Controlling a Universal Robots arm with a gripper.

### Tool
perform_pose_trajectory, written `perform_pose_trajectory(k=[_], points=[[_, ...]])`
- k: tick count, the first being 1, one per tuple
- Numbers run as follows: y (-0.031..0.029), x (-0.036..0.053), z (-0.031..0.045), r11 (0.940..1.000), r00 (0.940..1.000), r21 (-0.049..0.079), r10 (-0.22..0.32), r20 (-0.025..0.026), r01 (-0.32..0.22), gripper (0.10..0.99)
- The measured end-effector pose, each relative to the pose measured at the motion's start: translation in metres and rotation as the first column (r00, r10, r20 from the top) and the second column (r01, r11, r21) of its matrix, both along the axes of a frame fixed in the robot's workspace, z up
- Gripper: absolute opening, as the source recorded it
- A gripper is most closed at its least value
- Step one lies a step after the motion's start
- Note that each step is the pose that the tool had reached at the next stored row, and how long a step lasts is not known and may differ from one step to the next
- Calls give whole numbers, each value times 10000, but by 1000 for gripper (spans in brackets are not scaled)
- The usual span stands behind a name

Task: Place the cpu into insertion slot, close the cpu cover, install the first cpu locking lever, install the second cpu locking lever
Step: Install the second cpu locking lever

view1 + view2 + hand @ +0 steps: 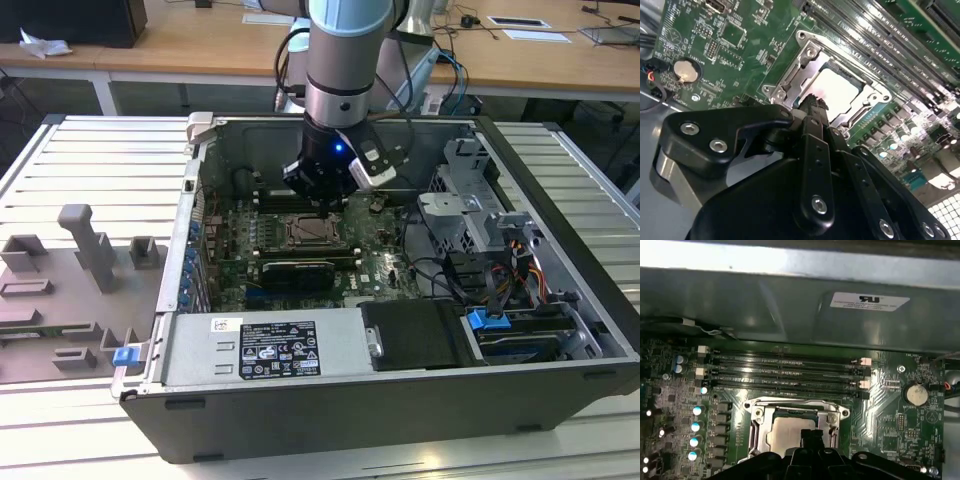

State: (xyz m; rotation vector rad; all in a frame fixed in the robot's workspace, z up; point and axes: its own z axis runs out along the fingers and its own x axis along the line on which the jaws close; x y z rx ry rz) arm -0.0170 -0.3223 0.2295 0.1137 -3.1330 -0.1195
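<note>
The cpu [305, 232] lies flat in the insertion slot on the green board, its pale metal top [837, 90] showing in both wrist views [789, 436]. The cpu cover [807, 52] is a silvery frame lying down around the chip [796, 406]. My gripper [322, 206] hangs inside the open computer case, directly over the slot's edge. Its black fingers [812, 102] are pressed together with nothing between them, tips close above the cover's rim [812, 436]. I cannot tell the locking levers apart from the frame's metal edges.
Long memory slots [785, 371] run beside the socket toward the case wall [790, 310]. A coin cell [914, 394] sits on the board. A black card with a fan [296, 271], a labelled power supply [262, 347], drive cages [470, 205] and cables [440, 272] crowd the case. Grey fixtures [90, 250] stand outside it.
</note>
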Motion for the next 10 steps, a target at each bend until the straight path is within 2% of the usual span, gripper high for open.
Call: perform_pose_trajectory(k=[2, 4, 5, 7, 10], points=[[-3, 0, 107, 10000, 10000, 1, 1, 0, -1, 106], [-19, -5, 113, 10000, 10000, 4, 2, 1, -2, 106], [-84, -18, 113, 10000, 10000, 5, 1, 2, -1, 106], [-176, -32, 112, 10000, 10000, 10, 0, 2, 0, 106], [-278, -42, 108, 10000, 10000, 19, 1, 2, -1, 106]])
